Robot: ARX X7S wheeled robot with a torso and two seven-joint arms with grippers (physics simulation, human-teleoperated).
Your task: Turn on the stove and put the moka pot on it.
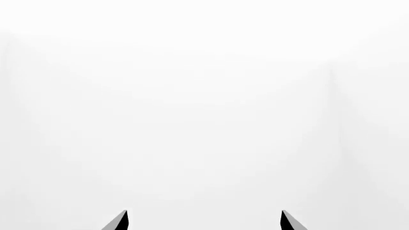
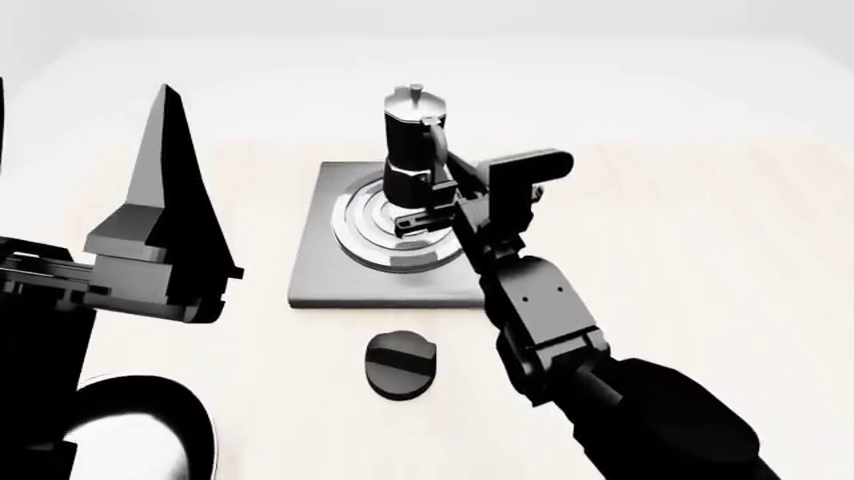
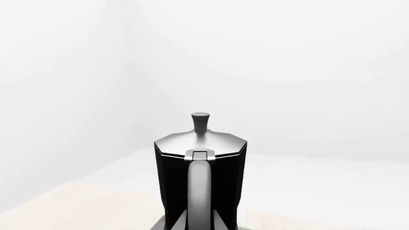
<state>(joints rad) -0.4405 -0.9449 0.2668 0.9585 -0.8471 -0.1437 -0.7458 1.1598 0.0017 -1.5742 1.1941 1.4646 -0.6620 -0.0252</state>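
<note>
— Began with the biggest?
— Noted a pale table spread under everything. Bore the stove flat near its middle, grey and square, with raised burner rings.
— And the arms?
— Found the right arm stretched across the stove's near right corner, with the right gripper up against the pot's handle side. Could tell it was clamped: fingertips closed on the handle at the bottom of the right wrist view, though muddled with the handle from the head.
— The other one?
— Saw the left gripper raised at the left, well apart from the stove, pointing up. Showed two fingertips spread wide in the left wrist view, nothing between them but white.
— Then the moka pot?
— Held upright just above the burner rings, toward their far side, lid knob on top, handle turned toward the right wrist camera.
— Smallest?
— Spotted the round black knob lying on the table just in front of the stove, apart from both grippers.
</note>
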